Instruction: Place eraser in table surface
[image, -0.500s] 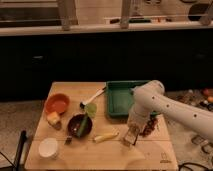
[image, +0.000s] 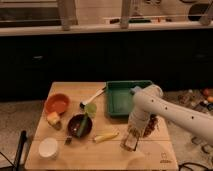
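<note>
The jaws were low over the front of the desk (image: 100, 161), at the end of the white arm (image: 167, 114). A small pale thing, most likely the eraser (image: 130, 143), sat between them, a little above the wood. I could not tell if the jaws pinched it or were apart. The best way was to open slowly, then lift straight up. Just left of the jaws lay a banana (image: 106, 136). Behind the jaws was the green tray (image: 114, 100). Dark cupboards (image: 100, 57) stood far back.
</note>
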